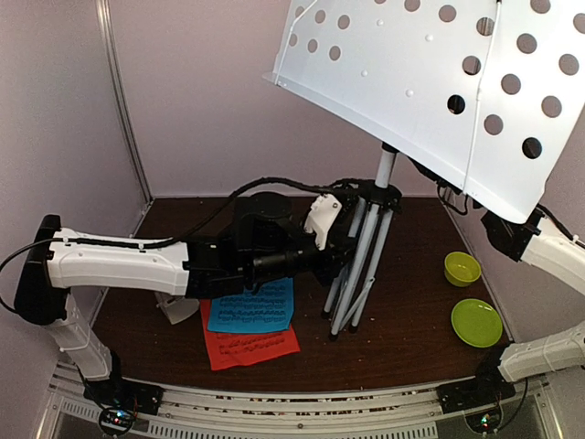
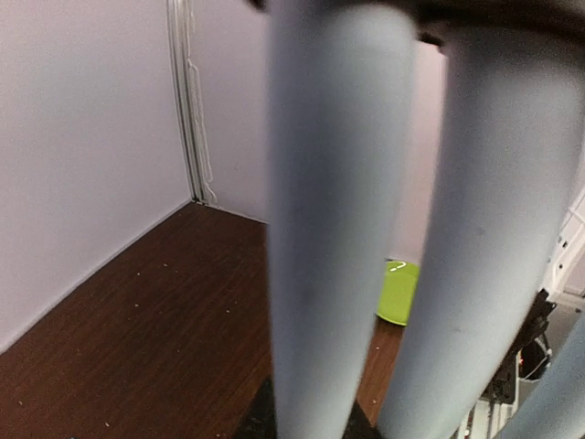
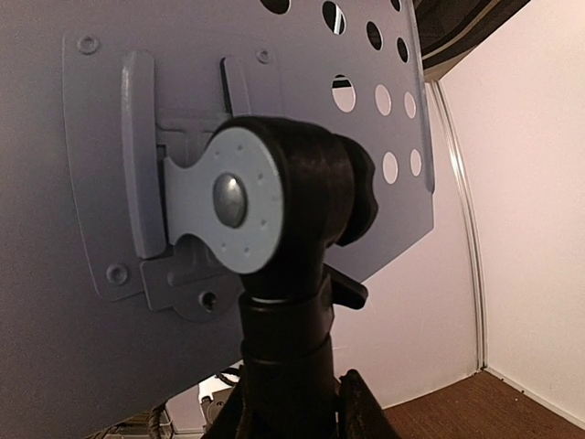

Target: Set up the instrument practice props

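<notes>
Now the music stand stands upright on the worktop, with its white desk up high. The right fingers pinch its black post. The left fingers are at the grey legs, but I cannot tell if they squeeze. The blue sheet lies on the red sheet.

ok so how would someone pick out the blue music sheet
Find the big white perforated music-stand desk and follow its pole down to the folded grey tripod legs. Left of their feet, two printed sheets overlap on the brown table; the blue music sheet lies on top, farther back than the red sheet.
</notes>
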